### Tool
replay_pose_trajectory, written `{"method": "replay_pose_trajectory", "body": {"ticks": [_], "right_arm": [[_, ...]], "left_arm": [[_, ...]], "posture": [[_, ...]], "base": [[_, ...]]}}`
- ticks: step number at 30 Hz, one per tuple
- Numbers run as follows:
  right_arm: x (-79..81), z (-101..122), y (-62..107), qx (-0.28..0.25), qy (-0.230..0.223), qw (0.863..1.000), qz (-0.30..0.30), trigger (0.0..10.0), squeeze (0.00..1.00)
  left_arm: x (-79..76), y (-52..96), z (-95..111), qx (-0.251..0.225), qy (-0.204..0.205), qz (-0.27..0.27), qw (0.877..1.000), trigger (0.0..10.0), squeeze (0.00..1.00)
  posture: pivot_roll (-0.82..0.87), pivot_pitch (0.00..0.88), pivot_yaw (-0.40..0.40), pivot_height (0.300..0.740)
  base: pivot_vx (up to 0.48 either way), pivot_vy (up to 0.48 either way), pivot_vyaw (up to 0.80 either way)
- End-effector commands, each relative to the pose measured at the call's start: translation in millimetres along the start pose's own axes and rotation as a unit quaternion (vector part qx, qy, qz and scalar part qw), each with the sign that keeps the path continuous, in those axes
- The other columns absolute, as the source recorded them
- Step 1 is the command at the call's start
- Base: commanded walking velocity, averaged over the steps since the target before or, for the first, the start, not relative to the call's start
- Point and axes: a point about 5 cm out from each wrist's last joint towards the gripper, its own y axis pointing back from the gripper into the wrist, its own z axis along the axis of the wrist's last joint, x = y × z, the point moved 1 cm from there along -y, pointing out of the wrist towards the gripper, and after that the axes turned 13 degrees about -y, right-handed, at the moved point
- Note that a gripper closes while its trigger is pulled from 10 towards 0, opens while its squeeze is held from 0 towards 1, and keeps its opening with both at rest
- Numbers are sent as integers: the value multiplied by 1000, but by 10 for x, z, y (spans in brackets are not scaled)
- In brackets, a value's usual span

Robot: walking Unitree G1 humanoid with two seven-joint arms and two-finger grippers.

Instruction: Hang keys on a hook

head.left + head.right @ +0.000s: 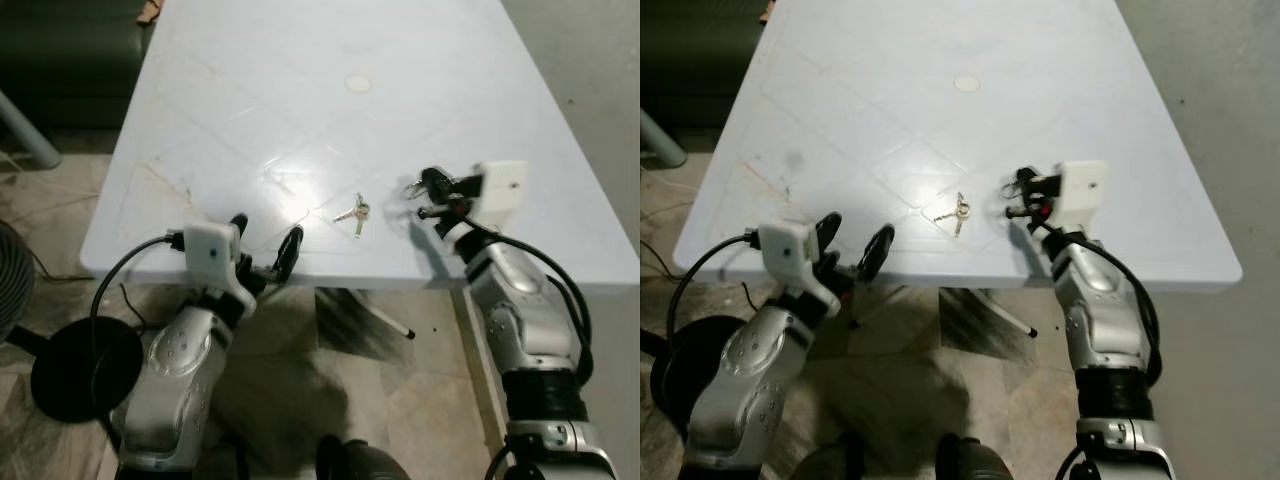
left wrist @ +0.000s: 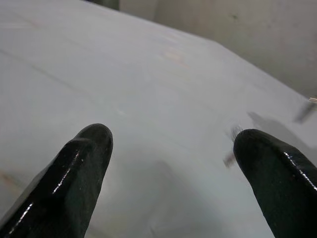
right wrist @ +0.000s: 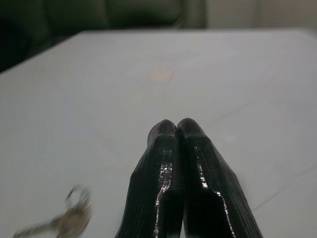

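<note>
Both grippers are seen over the near edge of a white plastic table [image 1: 300,90]: left gripper [image 1: 264,250] spread wide and empty, right gripper [image 1: 425,193] beside small silver keys [image 1: 354,212]. From the right wrist, its fingers [image 3: 198,168] are pressed together, holding nothing.

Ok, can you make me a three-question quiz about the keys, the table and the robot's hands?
1. Where are the keys?
A. lying on the table
B. in the left gripper
C. on the floor

2. What colour is the table?
A. brown
B. white
C. green

3. How do the right gripper's fingers stand?
A. wide apart
B. clamped on the keys
C. pressed together, holding nothing

Answers:
1. A: the keys lie flat on the tabletop between the two grippers, touched by neither.
2. B: the whole top is pale white.
3. C: in the right wrist view the two black tips touch with nothing between them, while the left gripper is spread open at the table's near edge.
</note>
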Motion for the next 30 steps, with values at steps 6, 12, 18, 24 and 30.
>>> {"method": "replay_pose_trajectory", "body": {"ticks": [6, 12, 18, 24, 30], "right_arm": [[-67, 105, 144, -20, -1, 1000, -24, 10000, 0], [-92, -1, 300, -10, 18, 999, -51, 10000, 0], [-202, -157, 504, -5, 38, 995, -88, 10000, 0], [-261, -311, 614, 9, 63, 993, -103, 10000, 0], [-289, -463, 678, 9, 79, 990, -120, 10000, 0]], "left_arm": [[102, -214, -63, 25, -5, 30, 999, 10000, 0], [156, -291, -87, 30, -9, 42, 999, 10000, 0], [231, -326, -131, 31, -44, 51, 997, 10000, 0], [242, -343, -228, 34, -67, 52, 996, 10000, 0], [184, -368, -338, 28, -41, 37, 998, 10000, 0]], "posture": [[31, 130, -82, 740], [21, 105, -76, 740], [11, 82, -58, 740], [1, 51, -43, 740], [-10, 23, -26, 740]], "base": [[0, 0, 0], [0, 0, 0], [0, 0, 0], [0, 0, 0], [0, 0, 0]]}}
